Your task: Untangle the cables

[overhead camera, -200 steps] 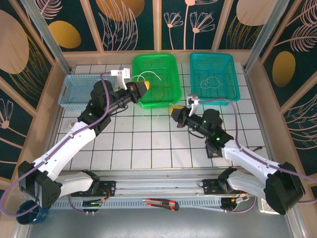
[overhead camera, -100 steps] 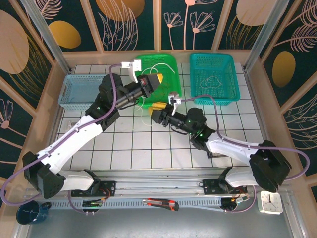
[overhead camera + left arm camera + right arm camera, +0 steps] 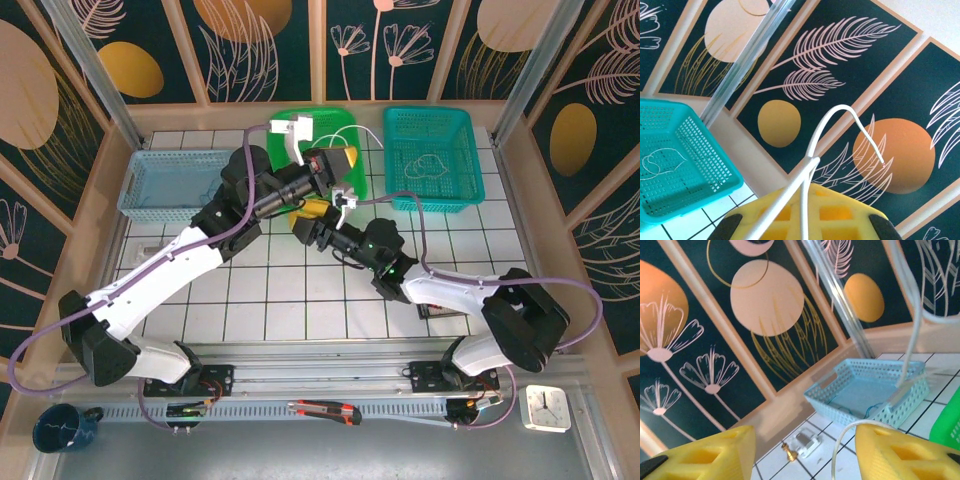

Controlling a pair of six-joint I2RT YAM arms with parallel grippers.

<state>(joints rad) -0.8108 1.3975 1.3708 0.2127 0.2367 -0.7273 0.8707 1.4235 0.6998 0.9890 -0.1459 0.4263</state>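
My left gripper [image 3: 340, 160] hangs over the green basket [image 3: 322, 120], shut on a white cable [image 3: 810, 160] between its yellow fingers [image 3: 850, 210]. The cable rises from the pads, arcs over and ends free in the air. My right gripper [image 3: 303, 215] is just below and left of the left one, open, its yellow fingers [image 3: 705, 455] wide apart. A white cable [image 3: 840, 442] curves down along the inner edge of its right finger, not pinched. Another whitish cable [image 3: 428, 163] lies in the teal basket [image 3: 470, 185]. A thin blue cable [image 3: 875, 410] lies in the light blue basket [image 3: 840, 375].
The three baskets stand in a row at the back of the tiled table [image 3: 300, 290]. A small brass piece [image 3: 788, 452] and a clear plastic part [image 3: 807, 441] lie on the tiles by the left wall. A box cutter [image 3: 325, 410] and a clock [image 3: 545, 408] lie at the near rail.
My right gripper has opened and swung left to below the left one. My left gripper has moved right over the green basket, still shut on the white cable.
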